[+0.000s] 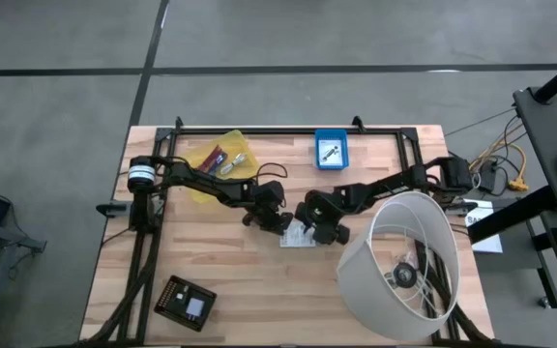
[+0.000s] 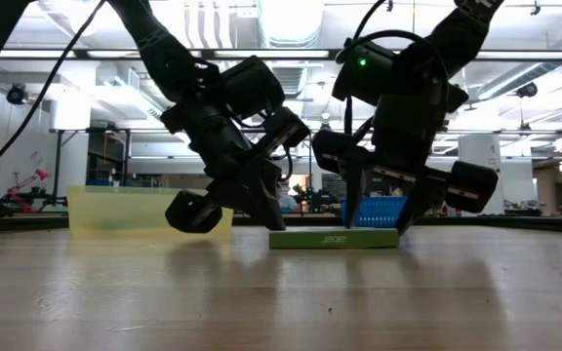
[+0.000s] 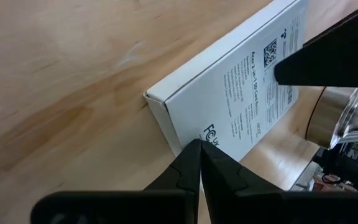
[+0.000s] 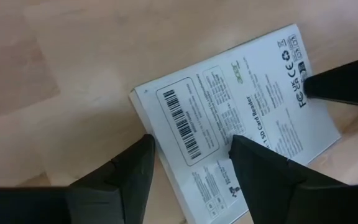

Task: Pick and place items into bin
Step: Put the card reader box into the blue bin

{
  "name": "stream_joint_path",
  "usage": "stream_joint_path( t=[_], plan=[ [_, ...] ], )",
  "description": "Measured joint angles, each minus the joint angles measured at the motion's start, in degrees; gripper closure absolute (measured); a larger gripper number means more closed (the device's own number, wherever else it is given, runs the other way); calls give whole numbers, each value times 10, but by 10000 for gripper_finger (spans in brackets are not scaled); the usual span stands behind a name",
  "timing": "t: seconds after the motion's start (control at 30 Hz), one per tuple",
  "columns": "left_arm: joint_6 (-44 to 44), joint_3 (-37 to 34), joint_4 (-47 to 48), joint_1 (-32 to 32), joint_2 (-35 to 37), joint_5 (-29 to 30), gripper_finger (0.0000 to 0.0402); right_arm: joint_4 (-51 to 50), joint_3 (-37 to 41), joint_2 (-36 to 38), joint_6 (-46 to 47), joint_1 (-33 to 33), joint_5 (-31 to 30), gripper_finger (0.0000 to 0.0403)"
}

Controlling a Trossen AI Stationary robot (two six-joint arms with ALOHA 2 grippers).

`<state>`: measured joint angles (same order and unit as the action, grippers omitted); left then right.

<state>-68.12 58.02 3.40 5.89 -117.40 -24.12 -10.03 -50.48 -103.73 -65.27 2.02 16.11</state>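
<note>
A white printed packet (image 1: 296, 237) lies flat on the wooden table at its middle; it also shows in the low view (image 2: 335, 238). My left gripper (image 1: 280, 220) is shut, with its tips at the packet's left end (image 3: 199, 149). My right gripper (image 1: 319, 230) is open above the packet's right end (image 4: 191, 146). One finger is over the printed top and the other is over the table beside the packet's edge. A yellow bin (image 1: 197, 184) at the far left holds several small items. A blue bin (image 1: 319, 155) at the far middle holds one. My left gripper's shut fingertips (image 3: 194, 163) meet the packet at the corner of its left end (image 3: 185, 140). They slant down from the table's left. The packet lies flat on the table. My right gripper has one fingertip (image 4: 247, 158) over the packet's printed top (image 4: 229, 124); I cannot tell if it touches.
A big white lampshade (image 1: 404, 261) lies at the near right, close to my right arm. A flat black square device (image 1: 187, 302) lies at the near left. Bare wood lies between them along the near edge.
</note>
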Motion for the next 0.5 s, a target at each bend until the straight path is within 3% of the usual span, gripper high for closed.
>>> stream_joint_path(
  t=[0.5],
  plan=[
    [29, -2, -7, 0, 0, -7, 401, -17, 2, 72, 37, 0, -46, 202]
  ],
)
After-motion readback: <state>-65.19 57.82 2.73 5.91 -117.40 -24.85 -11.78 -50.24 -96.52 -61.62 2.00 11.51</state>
